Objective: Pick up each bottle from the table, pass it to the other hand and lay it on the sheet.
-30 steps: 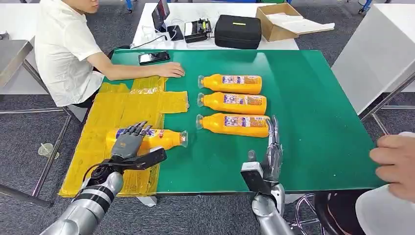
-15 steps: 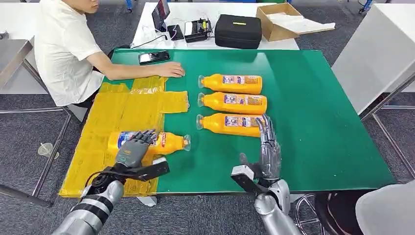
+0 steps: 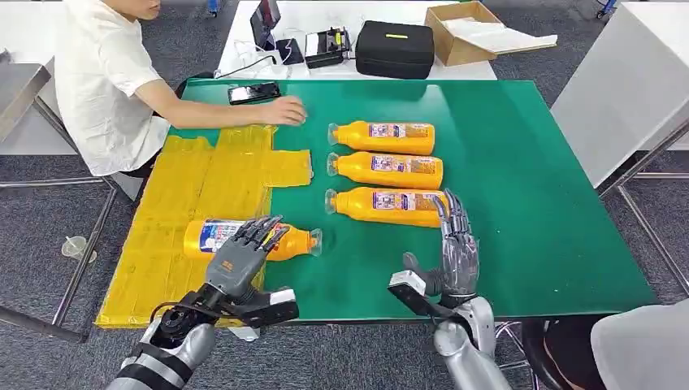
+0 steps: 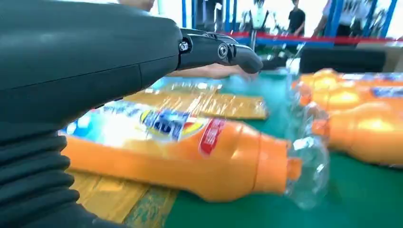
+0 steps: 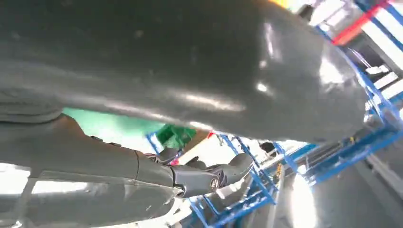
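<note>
One orange bottle (image 3: pixel 244 238) (image 4: pixel 190 147) lies on its side at the right edge of the yellow sheet (image 3: pixel 203 203), its clear cap over the green table (image 3: pixel 520 179). My left hand (image 3: pixel 242 258) hovers open just in front of it, fingers spread, apart from the bottle. Three more orange bottles lie in a row on the table: far (image 3: pixel 386 137), middle (image 3: pixel 390 170) and near (image 3: pixel 386 205). My right hand (image 3: pixel 455 248) is open with fingers pointing up, close to the near bottle's base end without holding it.
A person in a white shirt sits at the table's far left, one hand (image 3: pixel 280 111) resting by a phone (image 3: pixel 254 93). Behind the table stand a black case (image 3: pixel 396 49) and a cardboard box (image 3: pixel 467 32). A pale grey chair (image 3: pixel 642 349) shows at the lower right.
My left hand has risen and moved along the bottle on the sheet towards its cap end. My right hand has come down slightly beside the near bottle. The person's hand at the right edge has withdrawn.
</note>
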